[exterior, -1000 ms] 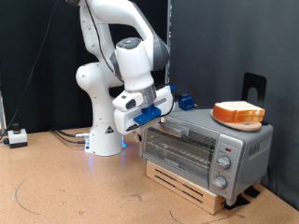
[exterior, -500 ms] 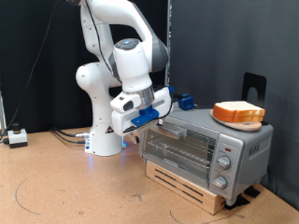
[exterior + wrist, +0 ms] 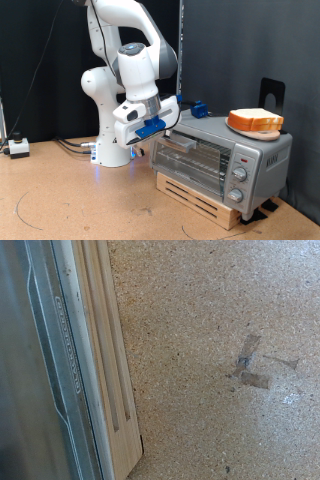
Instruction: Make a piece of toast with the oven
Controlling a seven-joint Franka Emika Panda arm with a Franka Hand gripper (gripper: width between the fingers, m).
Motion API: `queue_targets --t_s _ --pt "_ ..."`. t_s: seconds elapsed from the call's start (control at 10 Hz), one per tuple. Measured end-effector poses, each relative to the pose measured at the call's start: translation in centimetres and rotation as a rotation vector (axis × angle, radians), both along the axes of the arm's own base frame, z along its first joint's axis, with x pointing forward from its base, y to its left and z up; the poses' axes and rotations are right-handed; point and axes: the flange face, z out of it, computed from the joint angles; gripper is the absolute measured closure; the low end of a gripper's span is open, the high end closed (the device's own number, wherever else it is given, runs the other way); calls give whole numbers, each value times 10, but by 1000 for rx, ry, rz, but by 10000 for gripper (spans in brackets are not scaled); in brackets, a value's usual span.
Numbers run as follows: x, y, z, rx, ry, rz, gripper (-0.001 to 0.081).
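Pincer (image 3: 168, 130) shifted left at oven (image 3: 222, 157) door top; grip state can't tell.

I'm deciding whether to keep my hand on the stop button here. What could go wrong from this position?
1. The gripper sits close against the oven at its upper corner by the door; a small misjudged move could knock the oven, which stands on a wooden pallet.
2. The toast rests on a tan plate on the oven's top; a jolt might shift it.

Exterior view faces the oven (image 3: 222, 158) front; wrist view looks down along its front.
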Motion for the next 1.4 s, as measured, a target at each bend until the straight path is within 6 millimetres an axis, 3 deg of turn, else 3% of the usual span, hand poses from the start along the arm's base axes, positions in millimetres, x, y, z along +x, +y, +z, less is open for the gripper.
queue_targets --t_s 1.4 --pt "5 -14 -13 -28 21 -8 -3"
